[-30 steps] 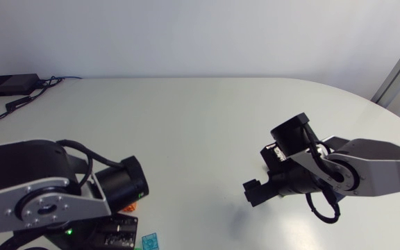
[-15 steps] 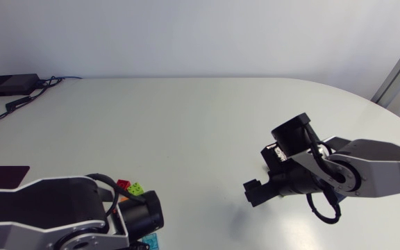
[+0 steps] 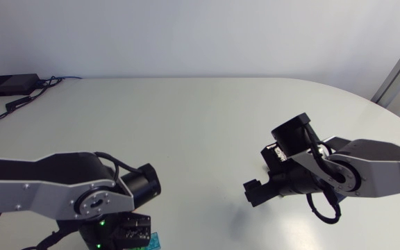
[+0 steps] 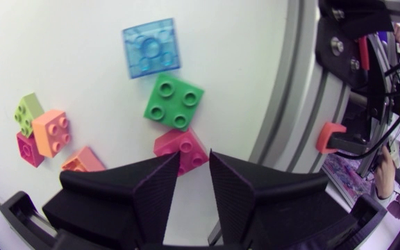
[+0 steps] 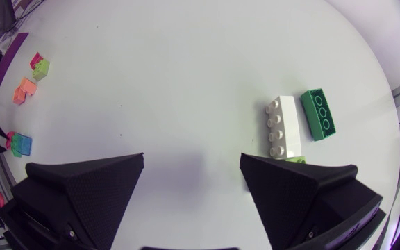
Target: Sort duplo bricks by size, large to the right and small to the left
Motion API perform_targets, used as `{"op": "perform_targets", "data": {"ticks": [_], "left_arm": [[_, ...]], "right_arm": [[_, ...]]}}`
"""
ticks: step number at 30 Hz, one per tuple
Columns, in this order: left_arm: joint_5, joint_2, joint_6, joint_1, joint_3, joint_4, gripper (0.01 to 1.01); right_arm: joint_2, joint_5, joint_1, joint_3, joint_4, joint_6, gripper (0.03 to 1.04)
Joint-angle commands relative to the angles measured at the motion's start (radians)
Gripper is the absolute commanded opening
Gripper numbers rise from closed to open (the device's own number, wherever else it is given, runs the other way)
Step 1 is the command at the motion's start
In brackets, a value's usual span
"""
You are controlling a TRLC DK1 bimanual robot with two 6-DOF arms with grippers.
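Right at my left gripper [image 4: 194, 161], the two fingers stand only a narrow gap apart and have hold of nothing. Just ahead of their tips a pink brick [image 4: 180, 148] lies on the table [image 4: 68, 42]. A green square brick [image 4: 173, 102] sits close beyond it, though I cannot tell whether the two touch. Past that lies a clear blue brick [image 4: 151, 47], right up against the green one. Off beside my fingers is a small huddle: an orange brick [image 4: 83, 160] nearest, then a magenta brick [image 4: 26, 149] and a salmon brick [image 4: 53, 132] pressed together, with a lime brick [image 4: 26, 113] behind them.

My right gripper [image 5: 192, 158] hangs spread wide above bare table and is empty too. Ahead of one finger lies a long white brick [image 5: 282, 126], with a long green brick [image 5: 319, 113] just beside it and not touching. A lime piece [image 5: 294, 160] peeks out at that finger's edge, too hidden to size. The small bricks show far across the table from there.

As I judge it, the sort is nearly done, with the long bricks on my right and the square ones on my left. The step in hand looks like tidying the small pile. If I take the pink brick next, I should open my left fingers wider, then come straight down without nudging the green one.
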Motion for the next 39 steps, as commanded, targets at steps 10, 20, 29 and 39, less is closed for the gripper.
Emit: {"op": "perform_targets", "data": {"ticks": [10,20,29,39], "left_arm": [[-0.105,0.08,0.098,0.21,0.158,0.066,0.33],[-0.035,-0.095,-0.069,-0.063,0.116,-0.026,0.333],[0.076,-0.028,-0.135,-0.183,0.043,-0.017,0.33],[0.108,0.101,-0.102,-0.128,0.007,0.12,0.33]], "right_arm": [[-0.012,0.001,-0.009,-0.026,-0.015,0.02,1.0],[-0.021,0.0,-0.009,-0.038,-0.015,0.021,1.0],[-0.032,0.0,-0.009,-0.047,-0.015,0.023,1.0],[-0.033,0.0,-0.009,-0.055,-0.01,0.023,1.0]]}}
